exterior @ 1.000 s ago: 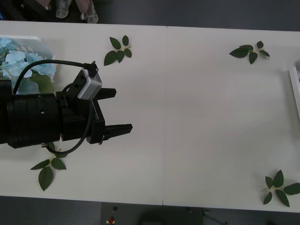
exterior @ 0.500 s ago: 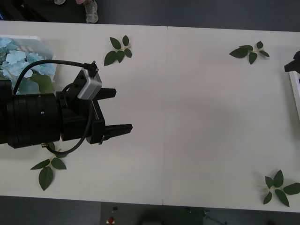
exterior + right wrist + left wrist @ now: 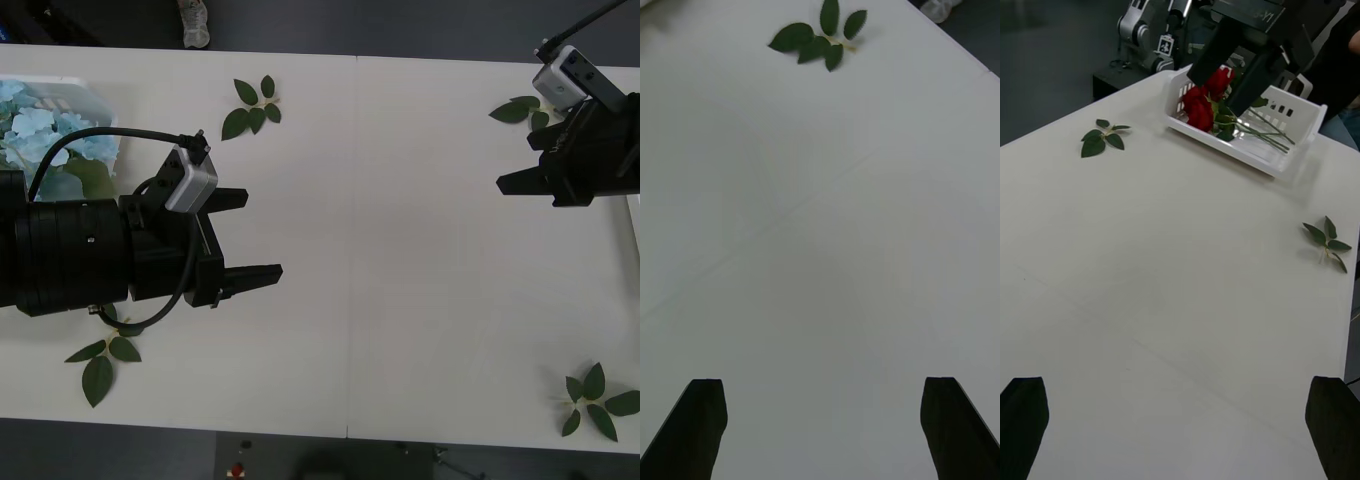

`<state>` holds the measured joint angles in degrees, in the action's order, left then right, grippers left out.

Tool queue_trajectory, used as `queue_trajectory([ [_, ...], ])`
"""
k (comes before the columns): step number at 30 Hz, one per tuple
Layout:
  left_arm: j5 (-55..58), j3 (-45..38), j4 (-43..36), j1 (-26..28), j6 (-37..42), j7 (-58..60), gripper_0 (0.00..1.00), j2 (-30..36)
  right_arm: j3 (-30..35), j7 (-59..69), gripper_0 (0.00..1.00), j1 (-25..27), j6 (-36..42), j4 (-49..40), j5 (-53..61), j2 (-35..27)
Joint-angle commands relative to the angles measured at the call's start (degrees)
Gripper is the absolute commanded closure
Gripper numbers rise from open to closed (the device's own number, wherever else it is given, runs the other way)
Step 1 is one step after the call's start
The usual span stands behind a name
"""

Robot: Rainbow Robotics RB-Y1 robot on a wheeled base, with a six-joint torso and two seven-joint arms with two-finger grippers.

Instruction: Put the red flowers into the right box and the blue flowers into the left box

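left arm: reaches in from the left edge, level above the table
left gripper (image 3: 248, 235): black fingers spread apart, pointing right, holding nothing
right arm: comes in from the upper right edge
right gripper (image 3: 518, 177): black fingers spread apart, pointing left above the table, holding nothing
wrist cameras: a grey box sits on top of each wrist
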<state>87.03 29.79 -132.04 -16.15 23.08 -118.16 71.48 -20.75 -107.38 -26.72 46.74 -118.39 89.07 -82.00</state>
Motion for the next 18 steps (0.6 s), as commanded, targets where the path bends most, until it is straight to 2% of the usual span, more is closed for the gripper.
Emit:
queue_trajectory([
  [1,-0.02,-0.61,-0.77,-0.37,-0.41,0.12,0.00,1.03,1.95,-10.74,0.24,1.76,-2.80,-2.37,9.46,-3.52],
  [4,-0.02,-0.61,-0.77,-0.37,-0.41,0.12,0.00,1.03,3.53,-18.65,0.24,2.38,-2.27,-1.93,23.08,-3.34],
  [7,-0.02,-0.61,-0.77,-0.37,-0.41,0.12,0.00,1.03,4.49,-26.30,0.24,2.47,0.98,-0.62,31.69,-2.99],
  [18,-0.02,-0.61,-0.77,-0.37,-0.41,0.12,0.00,1.03,8.36,-40.71,0.22,2.38,16.72,3.08,38.81,1.14],
])
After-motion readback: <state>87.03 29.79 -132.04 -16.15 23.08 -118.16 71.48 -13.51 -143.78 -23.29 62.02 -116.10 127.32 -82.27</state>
